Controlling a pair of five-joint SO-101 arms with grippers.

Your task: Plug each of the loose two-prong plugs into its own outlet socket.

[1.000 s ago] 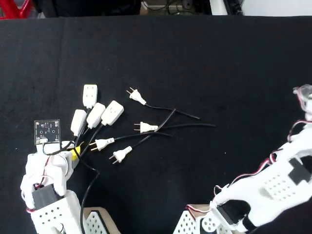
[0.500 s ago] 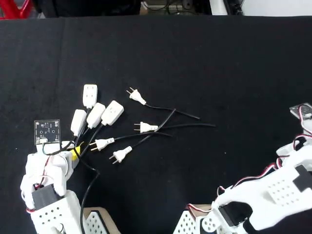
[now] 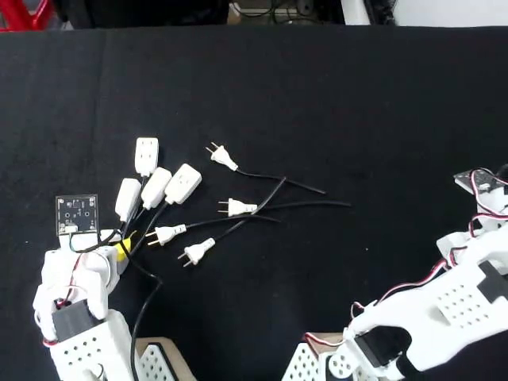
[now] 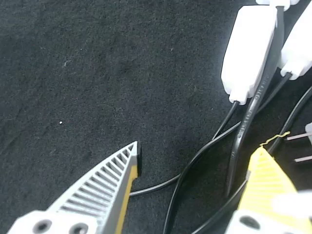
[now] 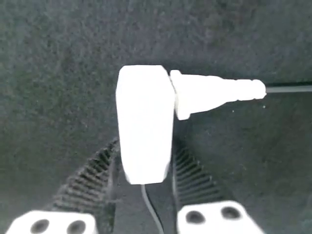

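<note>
As my right arm draws back, well right of the socket cluster, my right claw is just closing on a socket with a plug seated in it. That pair looks done. My left claw gapes just below the cluster, astride cables. Four loose plugs wait just right of the cluster.

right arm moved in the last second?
Yes. In the high view the right arm has pulled back from the table's far edge toward the near side, and slightly toward the loose plugs.
</note>
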